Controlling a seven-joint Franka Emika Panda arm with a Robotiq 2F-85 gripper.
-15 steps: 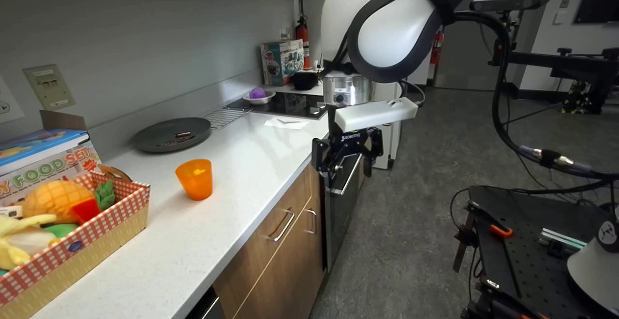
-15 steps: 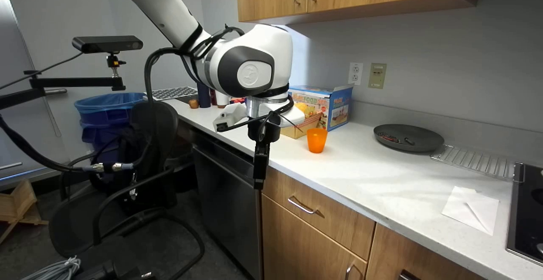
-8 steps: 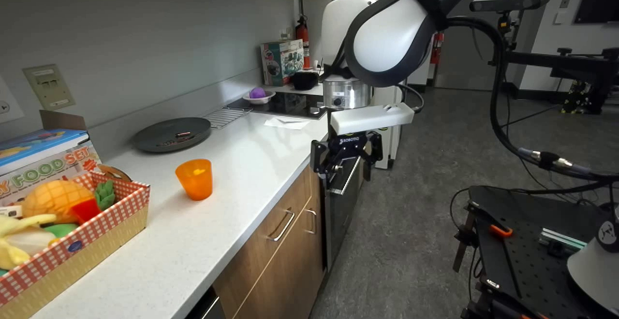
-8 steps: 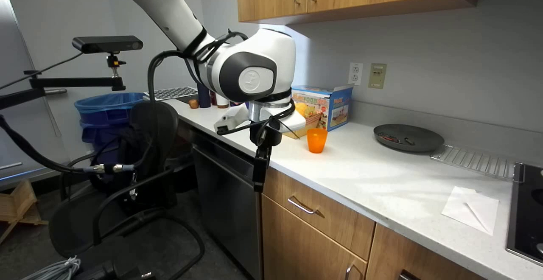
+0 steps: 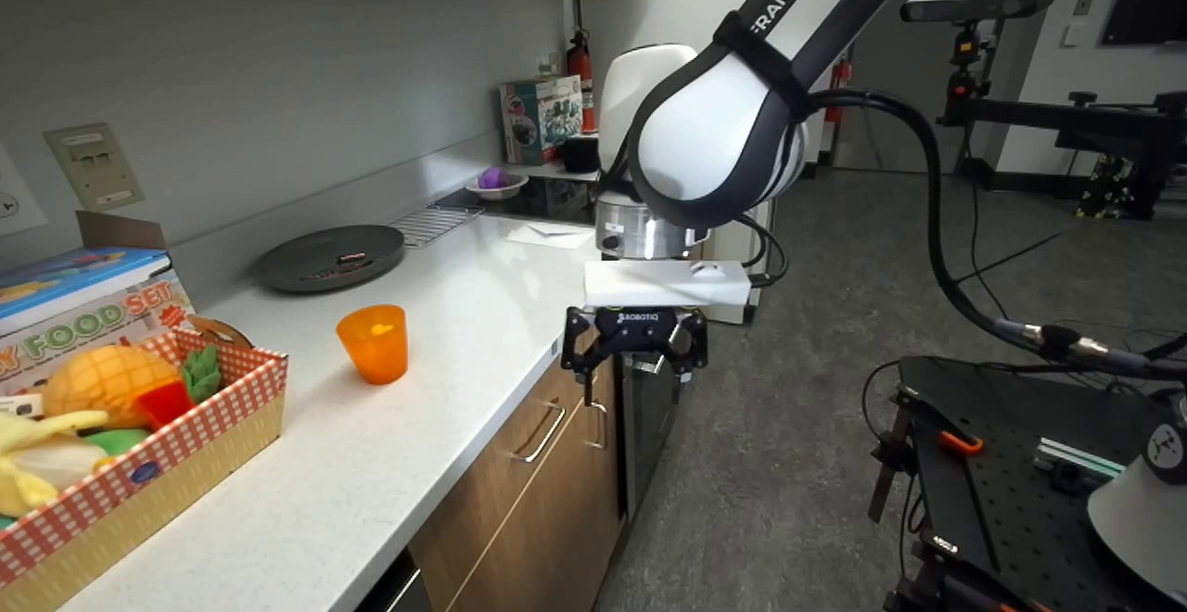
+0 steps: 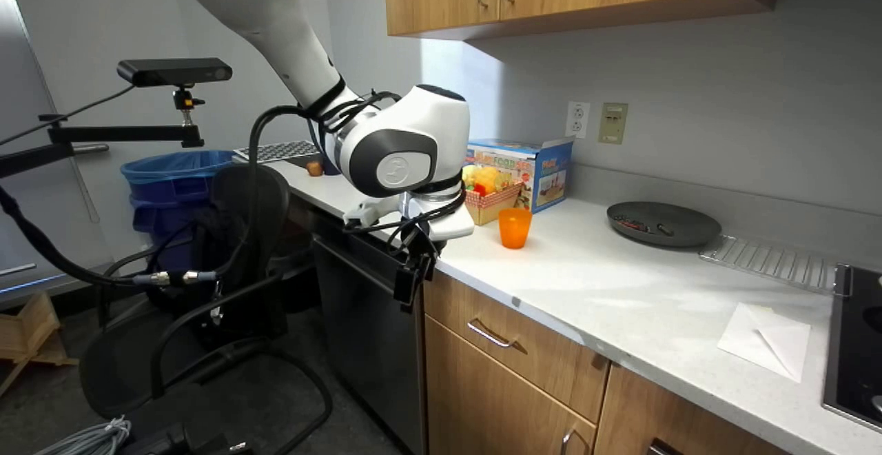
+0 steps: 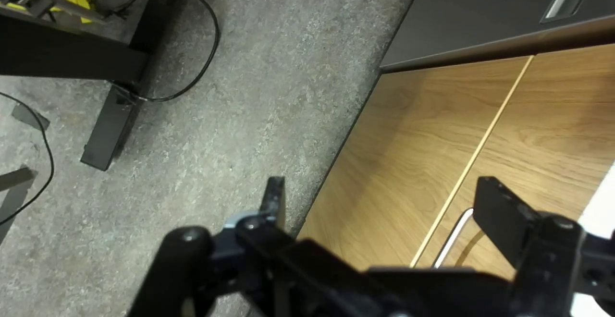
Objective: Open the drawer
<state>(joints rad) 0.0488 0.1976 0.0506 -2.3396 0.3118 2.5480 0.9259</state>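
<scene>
In an exterior view, the basket [image 5: 223, 454] stands at the left of the counter [image 5: 445, 315]. The pan [image 5: 287, 258] lies flat, farther back. The cup [image 5: 376, 350] stands upright, apart from both. The drawer [image 5: 501, 482] is located directly below the counter edge; its wood front sits flush with the cabinet [image 5: 547, 529], in the closed position. The handle [image 5: 547, 437] is mounted across this front. To the right, the gripper [image 5: 635, 380] points downward beside the counter edge, with the fingers [image 7: 499, 216] set wide apart. In the wrist view, the handle appears close to one finger; contact cannot be determined from this angle. Beyond the gripper is the oven [image 5: 649, 436]; at the far right is the bench [image 5: 1039, 529].
</scene>
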